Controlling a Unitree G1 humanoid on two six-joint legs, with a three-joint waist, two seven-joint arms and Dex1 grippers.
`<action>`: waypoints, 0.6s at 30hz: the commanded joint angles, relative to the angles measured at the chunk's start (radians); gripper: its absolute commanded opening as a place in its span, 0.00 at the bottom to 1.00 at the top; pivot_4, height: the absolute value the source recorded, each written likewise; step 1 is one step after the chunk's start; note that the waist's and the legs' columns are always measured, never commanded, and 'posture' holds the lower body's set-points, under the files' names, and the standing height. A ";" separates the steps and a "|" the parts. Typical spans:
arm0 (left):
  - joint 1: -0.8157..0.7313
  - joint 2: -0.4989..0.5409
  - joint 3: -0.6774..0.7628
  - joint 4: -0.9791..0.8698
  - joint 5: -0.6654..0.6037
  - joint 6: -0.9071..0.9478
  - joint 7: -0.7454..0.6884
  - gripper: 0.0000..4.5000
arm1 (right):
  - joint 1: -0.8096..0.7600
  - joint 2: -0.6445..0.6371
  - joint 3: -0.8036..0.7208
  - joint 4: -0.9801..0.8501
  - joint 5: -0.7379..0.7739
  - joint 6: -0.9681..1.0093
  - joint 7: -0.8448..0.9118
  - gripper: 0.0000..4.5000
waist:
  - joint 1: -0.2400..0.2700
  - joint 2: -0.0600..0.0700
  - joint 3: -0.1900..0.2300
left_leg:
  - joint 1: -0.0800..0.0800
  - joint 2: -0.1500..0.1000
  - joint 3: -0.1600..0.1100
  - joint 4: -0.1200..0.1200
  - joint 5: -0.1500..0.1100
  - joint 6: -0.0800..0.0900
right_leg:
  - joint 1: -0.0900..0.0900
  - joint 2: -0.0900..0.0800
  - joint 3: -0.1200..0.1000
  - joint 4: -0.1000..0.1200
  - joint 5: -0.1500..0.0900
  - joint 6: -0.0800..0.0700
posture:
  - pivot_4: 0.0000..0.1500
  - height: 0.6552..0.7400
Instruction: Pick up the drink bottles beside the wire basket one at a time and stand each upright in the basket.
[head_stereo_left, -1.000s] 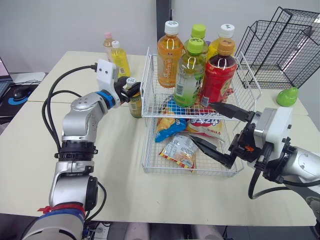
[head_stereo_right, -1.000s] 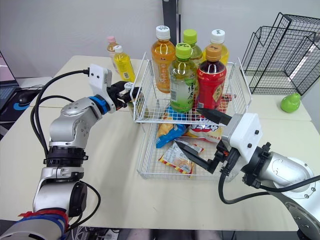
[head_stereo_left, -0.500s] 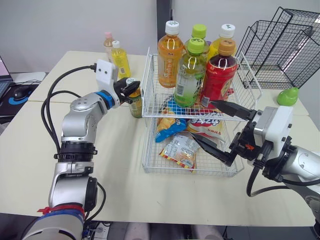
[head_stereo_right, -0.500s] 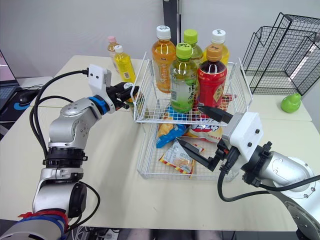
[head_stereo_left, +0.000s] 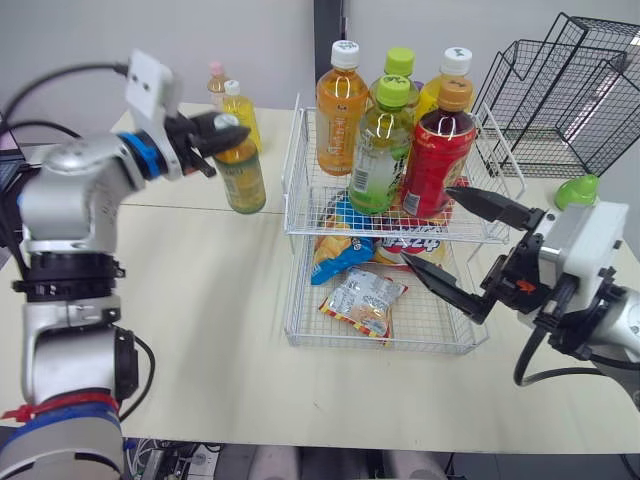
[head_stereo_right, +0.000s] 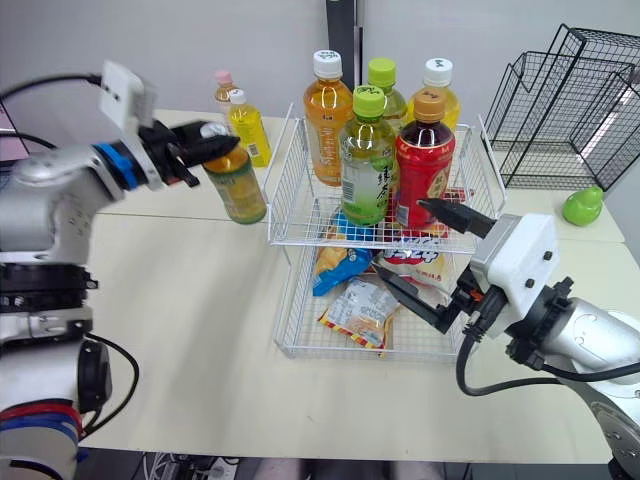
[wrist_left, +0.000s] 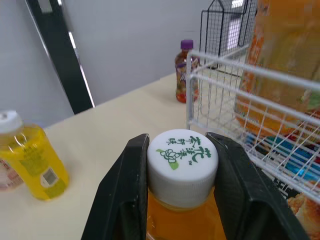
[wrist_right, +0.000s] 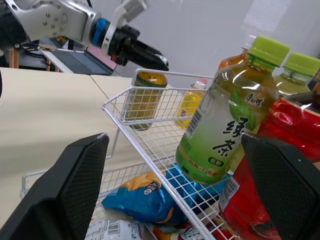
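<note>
Five bottles (head_stereo_left: 378, 150) upright in wire basket (head_stereo_left: 297, 188), snacks (head_stereo_left: 362, 300) below

Setting: an office or lab workroom. Indicators — pale desk-type tables (head_stereo_left: 230, 300) butted edge to edge, a plain white wall (head_stereo_left: 80, 40), and tiered black wire document trays (head_stereo_left: 560, 90) on the far table.

— Where is room in the basket (head_stereo_left: 292, 170)?
— Top tier, front left corner, beside the green bottle (head_stereo_left: 378, 150), before the orange bottle (head_stereo_left: 339, 110).
— And in the way?
— The basket's left wall, facing the held bottle (head_stereo_left: 240, 172); the right gripper (head_stereo_left: 427, 224), fingers spread, bars the front right.
</note>
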 joint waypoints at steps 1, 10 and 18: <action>-0.158 0.076 0.034 0.054 -0.032 0.019 -0.085 0.30 | 0.009 -0.025 -0.066 -0.040 0.052 -0.021 0.015 1.00 | -0.001 0.000 0.000 | 0.000 0.000 0.000 0.000 0.000 0.000 | 0.000 0.000 0.000 0.000 0.000 0.000 | 1.00 0.95; -0.514 0.105 -0.009 0.228 -0.059 0.182 -0.237 0.30 | 0.026 -0.040 -0.089 -0.054 0.087 -0.028 0.004 1.00 | -0.002 -0.001 0.001 | -0.001 0.000 -0.001 0.000 0.000 0.000 | -0.001 0.001 -0.001 0.000 0.000 0.000 | 1.00 0.95; -0.717 0.031 -0.057 0.321 -0.079 0.313 -0.353 0.30 | 0.031 -0.044 -0.082 -0.049 0.088 -0.037 0.007 1.00 | -0.004 -0.001 0.001 | -0.001 0.001 -0.001 -0.001 0.000 0.000 | -0.002 0.001 -0.001 0.000 0.000 0.000 | 1.00 0.95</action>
